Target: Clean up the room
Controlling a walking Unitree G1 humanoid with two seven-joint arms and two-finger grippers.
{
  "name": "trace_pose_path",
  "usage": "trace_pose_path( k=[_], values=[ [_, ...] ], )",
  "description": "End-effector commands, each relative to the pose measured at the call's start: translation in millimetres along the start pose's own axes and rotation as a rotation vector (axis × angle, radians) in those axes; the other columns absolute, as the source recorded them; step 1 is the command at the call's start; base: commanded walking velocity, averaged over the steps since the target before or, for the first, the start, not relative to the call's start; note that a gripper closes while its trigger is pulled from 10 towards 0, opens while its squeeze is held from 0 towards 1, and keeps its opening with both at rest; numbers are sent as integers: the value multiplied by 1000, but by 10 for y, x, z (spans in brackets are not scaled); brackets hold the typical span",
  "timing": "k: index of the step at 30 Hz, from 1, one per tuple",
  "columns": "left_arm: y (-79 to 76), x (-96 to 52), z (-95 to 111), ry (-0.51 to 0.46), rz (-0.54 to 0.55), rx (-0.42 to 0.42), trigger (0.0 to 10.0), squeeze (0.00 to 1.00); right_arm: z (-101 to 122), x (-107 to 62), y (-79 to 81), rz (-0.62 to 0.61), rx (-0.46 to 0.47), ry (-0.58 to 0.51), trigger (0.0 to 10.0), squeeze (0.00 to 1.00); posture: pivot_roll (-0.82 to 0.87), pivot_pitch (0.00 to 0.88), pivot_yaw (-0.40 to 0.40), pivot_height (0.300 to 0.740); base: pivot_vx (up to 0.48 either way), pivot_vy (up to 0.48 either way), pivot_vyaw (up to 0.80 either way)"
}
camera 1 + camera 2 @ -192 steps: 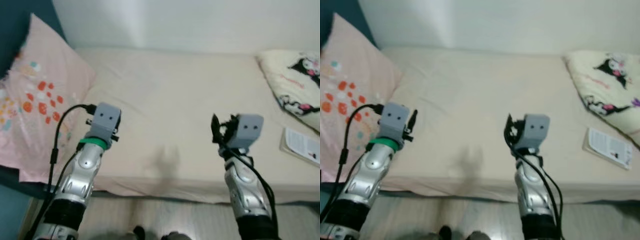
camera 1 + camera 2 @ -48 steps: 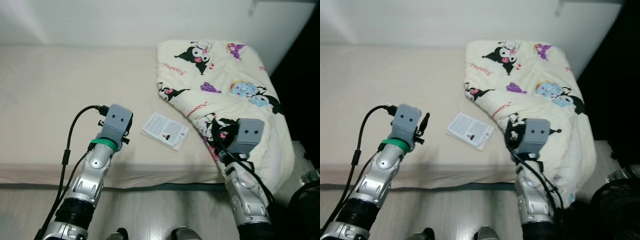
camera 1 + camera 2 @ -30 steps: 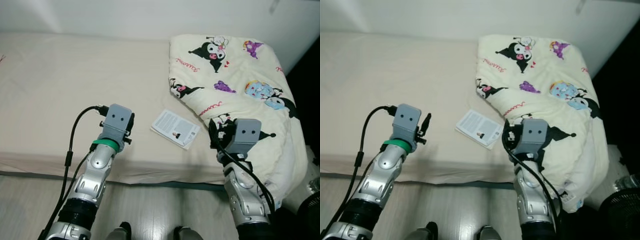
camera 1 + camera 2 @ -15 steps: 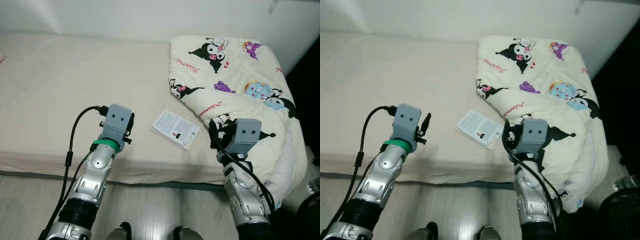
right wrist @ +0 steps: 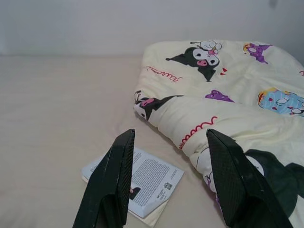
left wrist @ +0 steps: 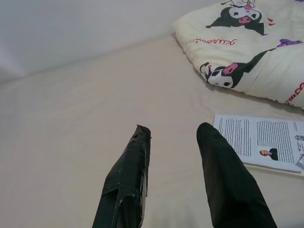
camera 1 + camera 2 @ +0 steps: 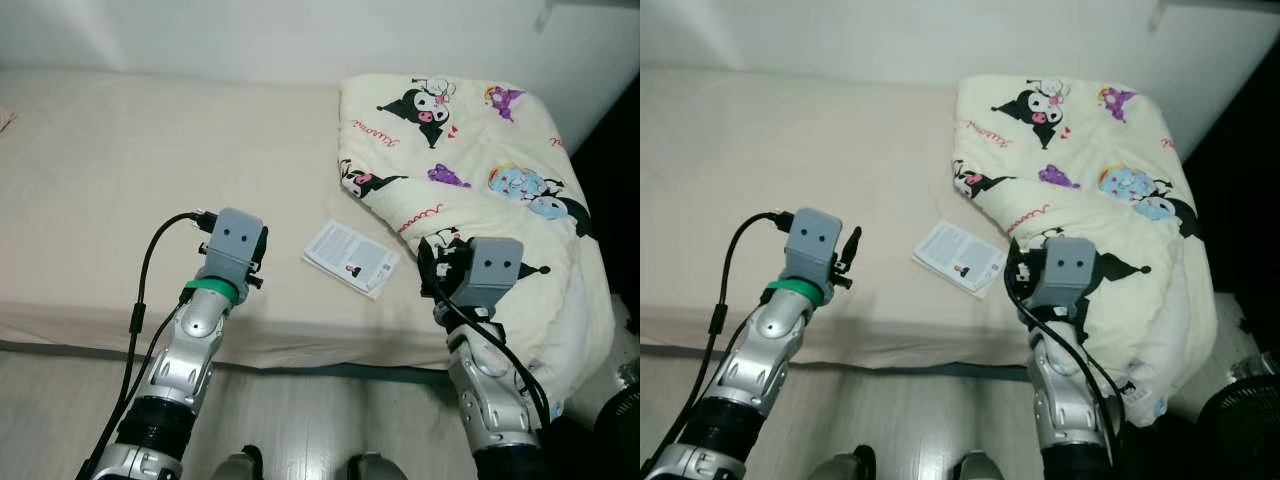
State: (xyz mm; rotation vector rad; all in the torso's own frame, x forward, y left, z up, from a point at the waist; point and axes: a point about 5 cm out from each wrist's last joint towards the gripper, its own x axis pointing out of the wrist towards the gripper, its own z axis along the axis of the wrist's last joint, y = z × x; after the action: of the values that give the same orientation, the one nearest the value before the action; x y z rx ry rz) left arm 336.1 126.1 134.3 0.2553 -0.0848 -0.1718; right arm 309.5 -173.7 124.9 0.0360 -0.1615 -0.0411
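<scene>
A white booklet [image 7: 351, 258] lies flat on the beige bed sheet, just beside a crumpled cream blanket [image 7: 470, 150] printed with cartoon characters. The blanket covers the bed's right end and hangs over its edge. My left gripper [image 6: 174, 128] is open and empty, held above the sheet to the left of the booklet [image 6: 266, 142]. My right gripper [image 5: 170, 134] is also open and empty, hovering near the bed's front edge with the booklet [image 5: 137, 183] and blanket [image 5: 228, 95] ahead of it.
The bed [image 7: 120, 150] runs along a white wall, with bare sheet to the left. Pale wooden floor [image 7: 300, 420] lies below the bed's front edge. A dark fan [image 7: 1240, 410] stands on the floor at the lower right, beside a dark gap.
The camera has swung from the pink pillow end of the bed to the blanket end. Over the last second nothing has visibly moved.
</scene>
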Motion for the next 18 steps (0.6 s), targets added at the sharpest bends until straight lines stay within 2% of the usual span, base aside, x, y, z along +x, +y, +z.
trace_pose_path(
  k=[1, 18],
  values=[
    [-6, -34, -66, 27, 2, 1, 10000, 0, -43, -27, -38, -15, 0, 15, 10000, 0, -125, 107, 65, 652, 0, 0, 0],
    [9, -32, -63, 26, -4, 7, 10000, 0, -42, -19, -24, -17, 4, 14, 10000, 0, -122, 102, 73, 602, 0, 0, 0]
  ],
)
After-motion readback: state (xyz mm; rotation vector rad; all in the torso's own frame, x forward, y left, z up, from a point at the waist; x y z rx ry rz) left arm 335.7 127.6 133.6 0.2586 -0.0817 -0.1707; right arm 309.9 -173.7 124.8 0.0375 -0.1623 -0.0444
